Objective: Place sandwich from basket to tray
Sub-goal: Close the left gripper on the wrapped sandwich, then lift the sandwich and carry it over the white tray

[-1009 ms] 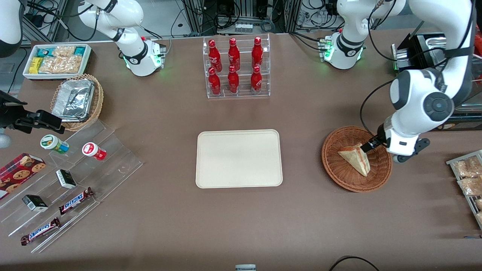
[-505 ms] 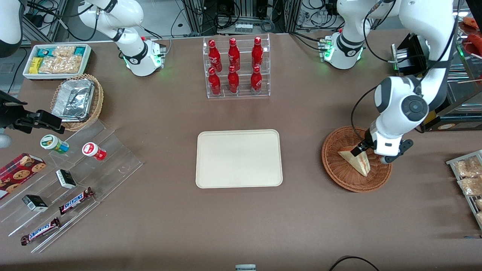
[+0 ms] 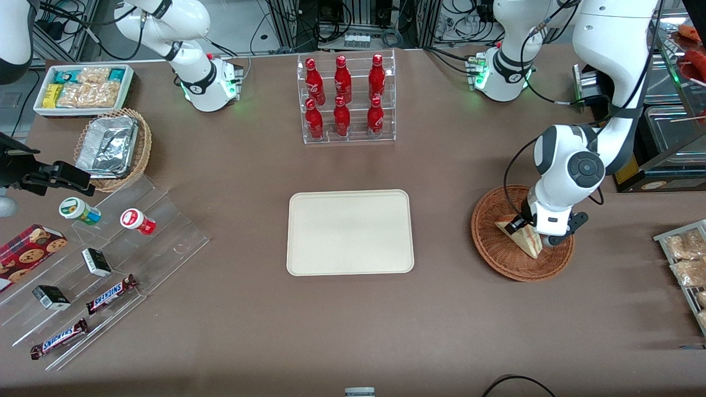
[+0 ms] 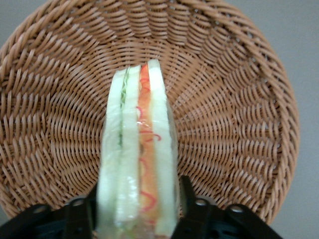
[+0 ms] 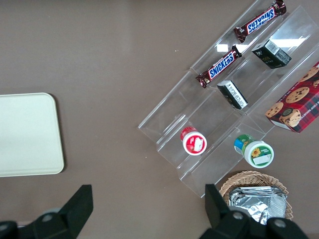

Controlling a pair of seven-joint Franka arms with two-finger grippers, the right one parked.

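Observation:
The sandwich (image 3: 528, 243) stands on edge in the reddish-brown wicker basket (image 3: 488, 245), wrapped in clear film. My left gripper (image 3: 523, 227) is down in the basket over the sandwich's wide end. In the left wrist view the sandwich (image 4: 139, 149) runs between my two black fingers (image 4: 187, 199), which are on both sides of its white bread, and the gripper (image 4: 138, 209) is still closing on it. The basket weave (image 4: 239, 99) fills the view around it. The cream tray (image 3: 349, 231) lies flat at the table's middle with nothing on it, toward the parked arm's end from the basket; the right wrist view shows the tray (image 5: 25, 134) too.
A clear rack of red bottles (image 3: 345, 99) stands farther from the front camera than the tray. Packets on a rack (image 3: 684, 259) lie at the working arm's end. Toward the parked arm's end are a clear stepped shelf (image 3: 99, 259) with snacks and a tan basket with foil trays (image 3: 113, 146).
My left arm swung toward the parked arm's end and settled lower over the basket. The gripper went from the sandwich's corner to straddling its wide end, and the sandwich still sits as it did.

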